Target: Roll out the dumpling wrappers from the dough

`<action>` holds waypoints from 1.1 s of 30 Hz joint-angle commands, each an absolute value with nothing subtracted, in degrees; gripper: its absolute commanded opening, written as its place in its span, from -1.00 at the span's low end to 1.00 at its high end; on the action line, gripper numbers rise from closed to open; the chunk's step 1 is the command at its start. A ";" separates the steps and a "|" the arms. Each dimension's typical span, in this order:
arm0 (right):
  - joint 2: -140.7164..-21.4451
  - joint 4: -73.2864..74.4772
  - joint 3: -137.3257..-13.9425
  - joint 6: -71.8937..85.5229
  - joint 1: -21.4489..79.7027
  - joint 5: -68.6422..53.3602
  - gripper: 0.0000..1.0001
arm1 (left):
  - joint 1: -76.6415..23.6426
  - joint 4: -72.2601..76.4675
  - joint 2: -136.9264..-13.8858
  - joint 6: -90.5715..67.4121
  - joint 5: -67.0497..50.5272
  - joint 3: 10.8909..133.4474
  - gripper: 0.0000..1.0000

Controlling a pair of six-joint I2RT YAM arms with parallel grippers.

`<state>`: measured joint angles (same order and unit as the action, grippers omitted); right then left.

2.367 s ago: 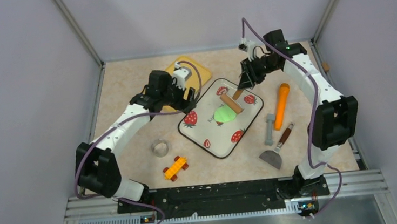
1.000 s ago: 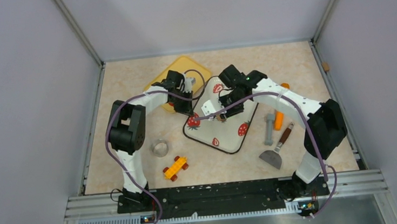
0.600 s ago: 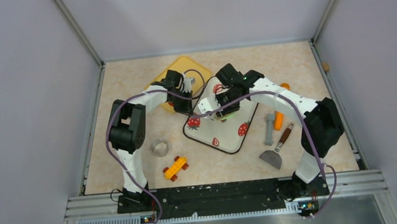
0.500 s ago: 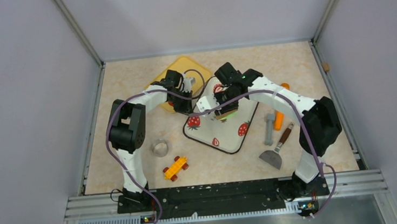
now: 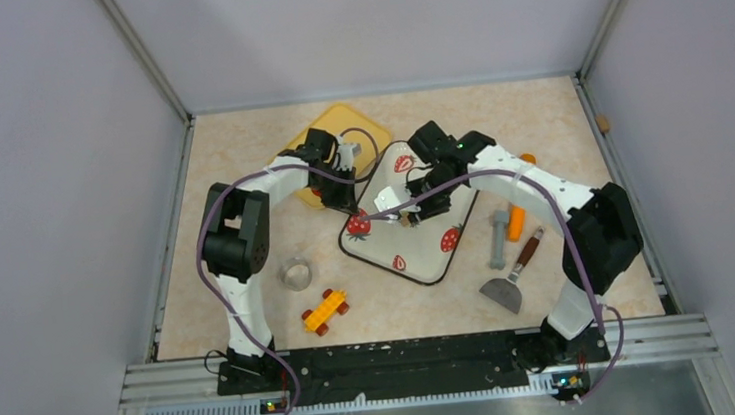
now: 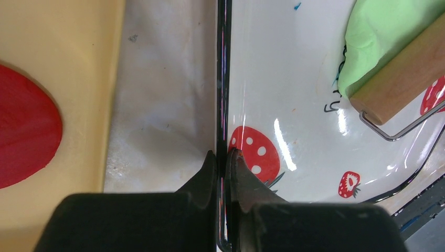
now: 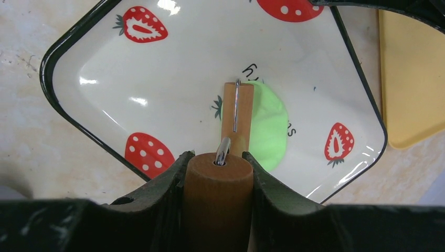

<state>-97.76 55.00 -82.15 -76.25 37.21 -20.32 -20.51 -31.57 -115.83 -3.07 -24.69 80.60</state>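
Note:
The dough (image 7: pixel 268 126) is a flattened bright green oval in the white strawberry tray (image 7: pixel 157 73). A wooden roller (image 7: pixel 237 113) lies across the dough's left side. My right gripper (image 7: pixel 218 176) is shut on the roller's wooden handle. My left gripper (image 6: pixel 224 156) is shut on the tray's black rim (image 6: pixel 222 79), and from there the dough (image 6: pixel 378 37) and roller (image 6: pixel 406 79) show at upper right. From above, the right gripper (image 5: pixel 412 214) covers the dough over the tray (image 5: pixel 420 255), and the left gripper (image 5: pixel 351 207) is at its left edge. Separate dumpling wrappers are out of view.
A yellow board (image 5: pixel 336 128) with a red disc (image 6: pixel 23 131) lies just left of the tray. Right of the tray lie an orange tool (image 5: pixel 517 219), a grey tool (image 5: pixel 498 239) and a scraper (image 5: pixel 507 291). A small cup (image 5: pixel 296 272) and an orange toy car (image 5: pixel 323 310) sit near left.
Since the earliest frame, the left gripper has taken the tray rim and the right has kept the roller. In the last half second the roller slid slightly back across the dough.

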 commanded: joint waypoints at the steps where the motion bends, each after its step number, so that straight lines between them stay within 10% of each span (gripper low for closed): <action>1: -99.93 71.70 -75.77 -73.36 36.91 -25.11 -1.00 | -21.28 -32.58 -118.94 -1.85 -24.47 81.36 -1.00; 19: -95.50 73.92 -82.02 -65.04 34.97 -29.42 -1.00 | -20.95 -32.34 -117.85 -1.37 -24.45 80.51 -1.00; 33: -94.10 39.92 -84.74 16.26 14.32 -39.25 -1.00 | -20.54 -33.57 -115.58 -3.31 -31.68 78.50 -1.00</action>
